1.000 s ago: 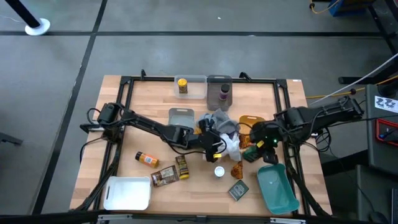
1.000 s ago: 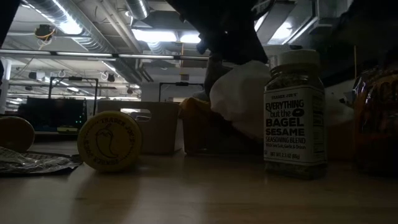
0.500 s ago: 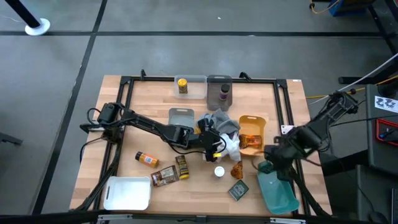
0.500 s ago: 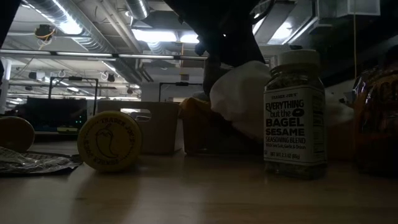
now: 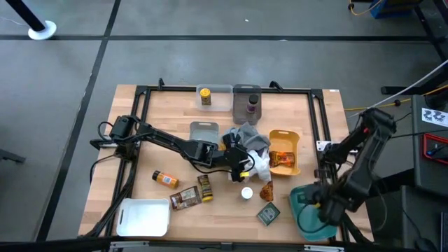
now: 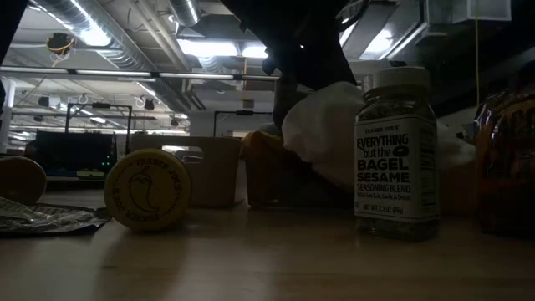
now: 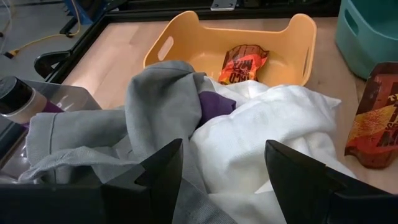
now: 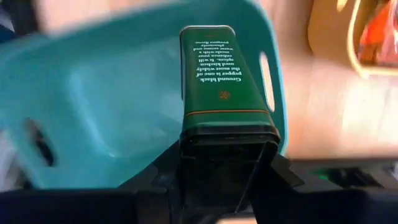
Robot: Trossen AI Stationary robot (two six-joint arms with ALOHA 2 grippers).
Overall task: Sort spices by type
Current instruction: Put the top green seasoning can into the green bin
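Note:
My right gripper (image 5: 317,207) hangs over the teal tray (image 5: 308,222) at the near right, shut on a green flat tin (image 8: 214,74). My left gripper (image 7: 224,168) stands open just above the grey cloth (image 7: 149,106) and white cloth (image 7: 267,130) at the table's middle. A purple thing (image 7: 214,102) peeks out between the cloths. An orange packet (image 7: 244,62) lies in the yellow tray (image 5: 285,136). A yellow jar (image 5: 204,96) and a dark jar (image 5: 250,105) stand in the far trays. An orange bottle (image 5: 166,179), brown packets (image 5: 185,199) and another dark tin (image 5: 267,214) lie loose. My right gripper pinches the green tin by its dark lid end (image 8: 227,140) between the two fingers (image 8: 155,180). The fingers come from above and point down. The tin hangs lengthwise below them, lifted clear over the teal tray's inside.
A white tray (image 5: 143,217) sits at the near left. A white-lidded seasoning jar (image 6: 395,150) stands upright near the front. A yellow-lidded jar (image 6: 148,190) lies on its side. A brown packet (image 7: 376,118) lies beside the white cloth. Black frame rails border the table.
My right gripper has swung from beside the yellow tray toward the table's near edge, carrying the green tin over the teal tray. It has sunk a little and tipped further down.

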